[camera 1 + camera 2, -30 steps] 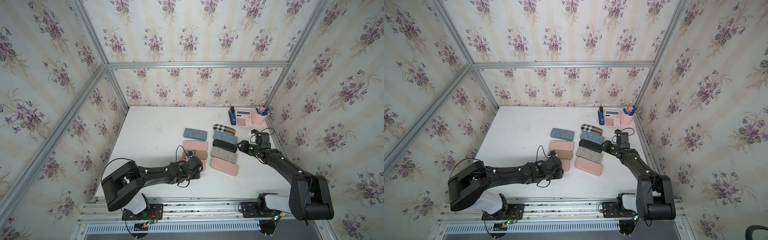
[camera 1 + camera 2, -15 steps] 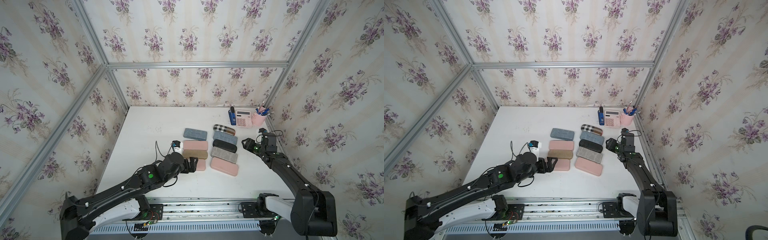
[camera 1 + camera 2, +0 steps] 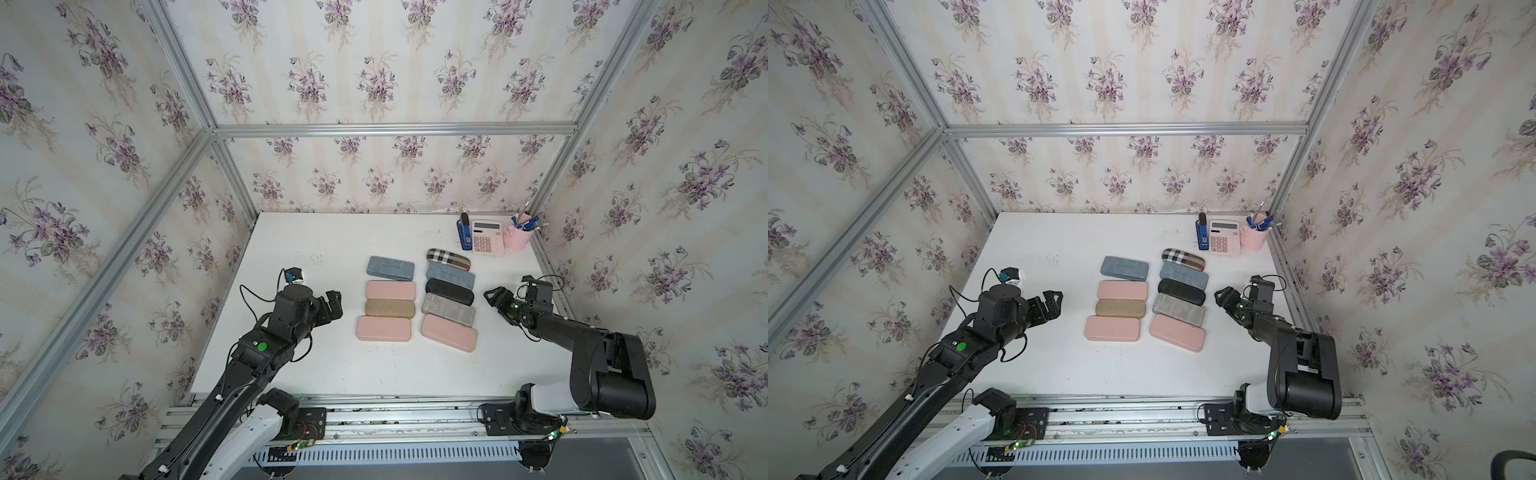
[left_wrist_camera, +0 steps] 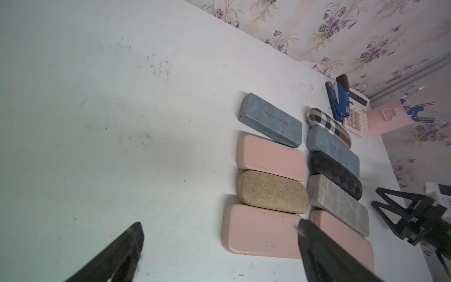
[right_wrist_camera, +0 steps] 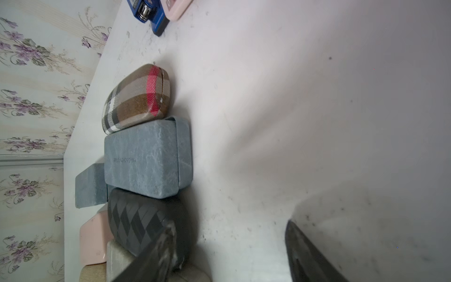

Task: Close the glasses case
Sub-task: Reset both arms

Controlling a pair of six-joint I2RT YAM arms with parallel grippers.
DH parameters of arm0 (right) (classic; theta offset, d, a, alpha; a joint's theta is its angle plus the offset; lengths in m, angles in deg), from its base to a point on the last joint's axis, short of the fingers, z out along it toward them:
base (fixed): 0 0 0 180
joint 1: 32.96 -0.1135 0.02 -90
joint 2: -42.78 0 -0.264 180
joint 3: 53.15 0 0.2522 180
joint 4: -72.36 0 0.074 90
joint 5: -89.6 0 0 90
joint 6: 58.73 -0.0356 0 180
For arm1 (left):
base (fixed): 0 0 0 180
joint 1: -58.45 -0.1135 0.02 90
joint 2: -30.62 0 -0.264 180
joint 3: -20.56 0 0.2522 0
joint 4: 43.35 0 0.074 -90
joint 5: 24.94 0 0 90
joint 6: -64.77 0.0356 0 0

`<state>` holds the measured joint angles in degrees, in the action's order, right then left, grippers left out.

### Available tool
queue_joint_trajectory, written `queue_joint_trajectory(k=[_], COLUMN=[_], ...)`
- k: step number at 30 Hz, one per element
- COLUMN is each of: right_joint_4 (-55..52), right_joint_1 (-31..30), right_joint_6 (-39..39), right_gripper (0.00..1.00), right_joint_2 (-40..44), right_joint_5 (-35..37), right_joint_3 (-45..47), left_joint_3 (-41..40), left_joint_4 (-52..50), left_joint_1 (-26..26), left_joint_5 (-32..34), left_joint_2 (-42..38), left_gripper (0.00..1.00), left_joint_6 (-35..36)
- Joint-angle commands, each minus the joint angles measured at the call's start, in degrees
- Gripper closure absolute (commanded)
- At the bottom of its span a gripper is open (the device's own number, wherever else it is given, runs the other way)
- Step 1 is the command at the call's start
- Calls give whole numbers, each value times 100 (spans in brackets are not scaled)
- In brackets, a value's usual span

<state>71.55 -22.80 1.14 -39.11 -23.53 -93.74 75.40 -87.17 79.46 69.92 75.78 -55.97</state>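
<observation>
White table (image 3: 332, 365): carrying everything, and showing bare surface on both sides of the pile.
Glasses cases (image 3: 448, 309): nine are lying in two columns mid-table, packed side to side, long axes running across toward the arms. They're all looking shut to me, so I'm guessing the closing is done. Can't tell which one was the target.
Left end effector (image 3: 332, 306): hanging spread wide and empty, apart from the left column, facing the short ends of the pink case (image 3: 390, 289) and tan case (image 3: 390, 308).
Right end effector (image 3: 494, 300): also hanging spread and empty, near the end of the black case (image 3: 449, 291), not touching.
Nearer arm: each is sitting closest to its own column.
In the way: nothing. The calculator (image 3: 487, 237), pen cup (image 3: 516, 239) and stapler (image 3: 465, 232) are sitting close together in the far corner.
</observation>
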Motion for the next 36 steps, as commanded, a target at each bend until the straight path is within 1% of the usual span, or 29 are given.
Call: queue_joint_trajectory(k=[1,2,3,6,7,9,10,14,17,20,22,23,24,26,28,31,33,36], right_joint_4=[480,494,638,877,965,1262,1373,2221,2355,2696,3255,3913,3915,4492,4884,5701,6176,6958], right_joint_1=[31,123,200,268,268,259,259,143,59,-167,-344,-420,-446,-603,-925,-1343,-1585,-1597], right_joint_6=[175,202,282,432,495,653,708,908,973,1133,1508,1680,1742,1956,2246,2635,2876,2946], right_gripper=[8,4,3,1,0,0,0,0,0,0,0,0,0,0,0,0,0,0], right_joint_2=[-16,-22,-4,251,388,767,919,1728,2244,2431,2412,2331,2378,2312,2138,1618,1215,575], right_joint_5=[550,587,544,861,1039,1667,1872,2863,3297,3737,3896,3968,3765,3537,3585,3548,3798,4009], right_joint_3=[-41,-93,-90,-97,-63,225,358,1313,1610,1861,2095,2345,2378,2557,2614,2626,2575,2513], left_joint_3=[90,87,85,76,84,44,13,-261,-530,-803,-970,-1095,-1268,-1619,-1816,-1832,-1864,-1871], left_joint_4=[178,299,425,820,911,1242,1392,2136,2733,3287,3628,3853,4176,4968,5496,5780,6122,6449], left_joint_1=[-353,-513,-680,-1149,-1253,-1432,-1500,-1777,-1906,-2025,-2066,-2095,-2121,-2131,-2130,-2144,-2144,-2150], left_joint_5=[304,369,458,534,622,794,893,1229,1272,1313,1304,1266,1170,857,770,608,346,192], left_joint_2=[379,509,626,932,1014,1182,1256,1553,1747,1920,1986,1996,2000,2050,2160,2398,2636,2805], left_gripper=[0,0,0,0,0,0,0,0,0,0,0,0,0,0,0,0,0,0], left_joint_6=[408,465,483,643,687,930,1022,1310,1540,1796,1973,2024,2071,2256,2394,2565,2716,2885])
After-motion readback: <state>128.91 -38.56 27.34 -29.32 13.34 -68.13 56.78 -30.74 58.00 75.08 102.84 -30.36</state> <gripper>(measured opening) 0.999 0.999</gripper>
